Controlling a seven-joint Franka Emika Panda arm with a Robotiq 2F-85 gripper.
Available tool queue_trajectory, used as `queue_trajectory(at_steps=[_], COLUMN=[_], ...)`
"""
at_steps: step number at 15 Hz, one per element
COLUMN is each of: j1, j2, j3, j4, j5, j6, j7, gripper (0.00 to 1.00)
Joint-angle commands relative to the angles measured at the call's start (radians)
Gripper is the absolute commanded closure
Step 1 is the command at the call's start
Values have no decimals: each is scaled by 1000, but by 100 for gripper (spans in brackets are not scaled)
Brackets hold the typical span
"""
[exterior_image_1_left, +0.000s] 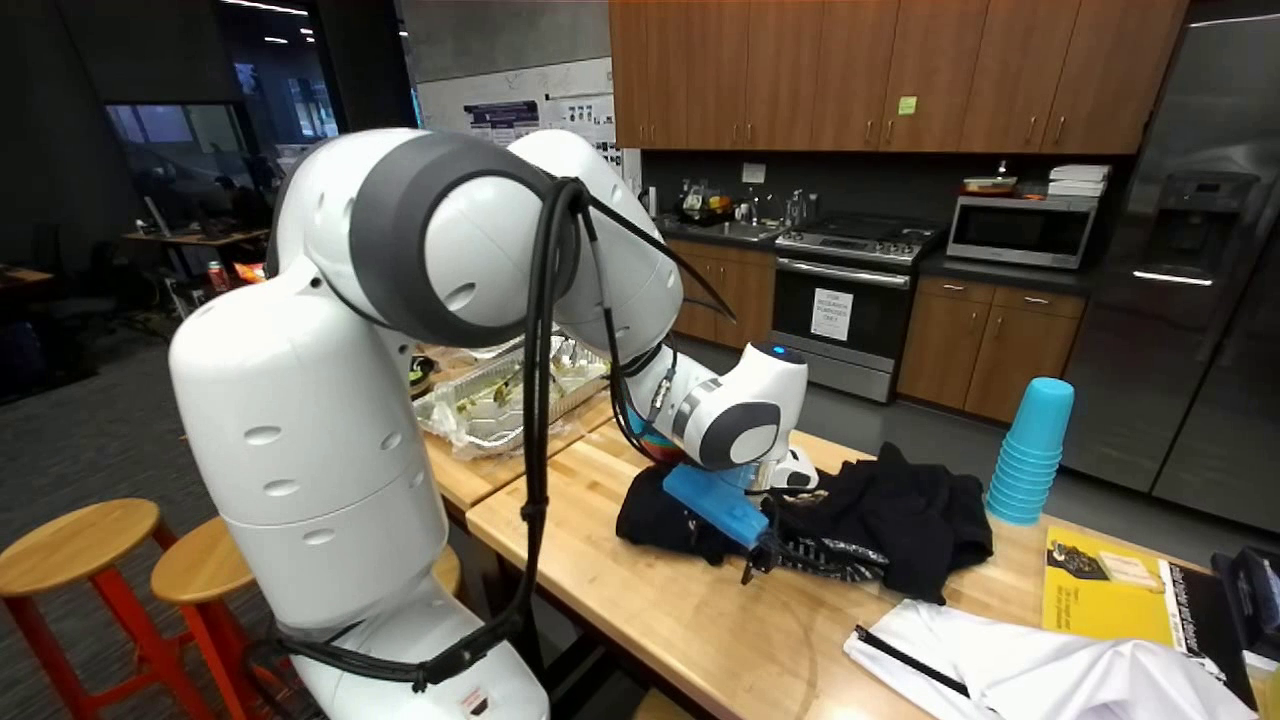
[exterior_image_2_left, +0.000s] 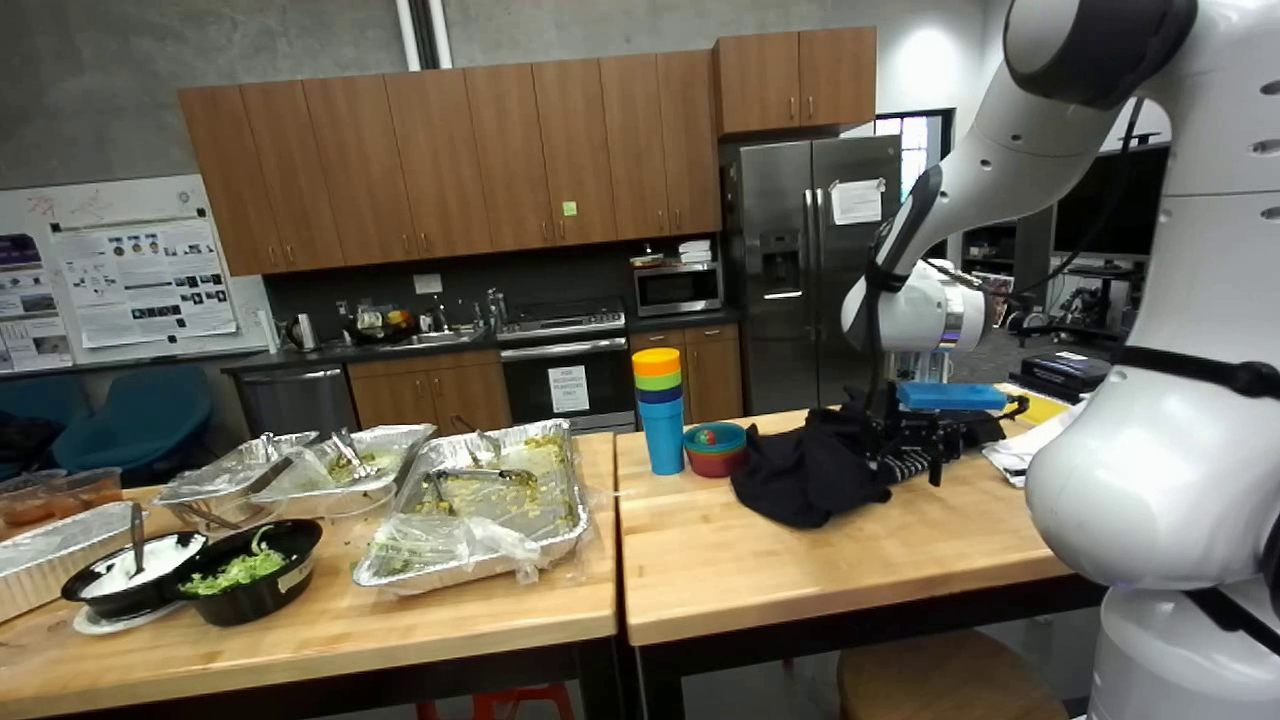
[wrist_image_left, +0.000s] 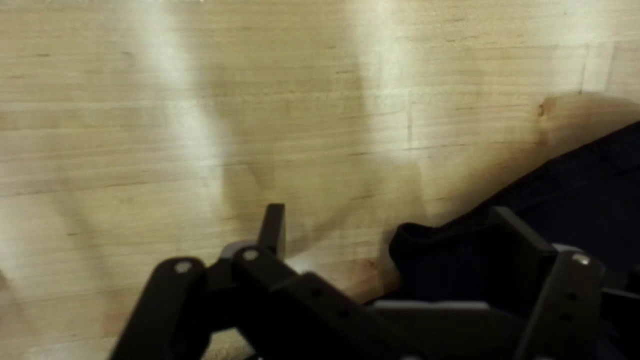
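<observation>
In an exterior view, from left to right: a foil tray (exterior_image_1_left: 575, 400) sits well to the left of the gripper (wrist_image_left: 387, 212). Black cloth (exterior_image_1_left: 910, 510) lies crumpled on the wooden tabletop (exterior_image_1_left: 650, 610) beneath the gripper, spreading to both sides of it and farther to the right. The gripper is released, its jaws standing wide apart. In the wrist view, one finger (wrist_image_left: 272, 227) shows over bare wood and the opposite one over the cloth; contact cannot be confirmed. Stacked teal cups (exterior_image_1_left: 1033, 445) stand to the right of the gripper, just beside the cloth. White fabric (exterior_image_1_left: 1050, 665) lies right of the gripper. A yellow-and-black book (exterior_image_1_left: 1085, 600) lies farthest to its right.
</observation>
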Motion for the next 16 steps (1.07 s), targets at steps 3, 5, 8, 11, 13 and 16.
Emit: queue_trajectory(at_steps=[3,5,8,11,13,16], j1=[4,3,0,-1,-1,-4], j2=[27,32,35,37,39,38], j3=[18,20,19,19,18,16], j4=[18,24,30,30,32,32], j5=[31,31,44,72,87,102], j6=[17,20,17,18,16,17], j7=[-39,-39,-46,-57,-66,-71], gripper=[27,39,64,87,99,100])
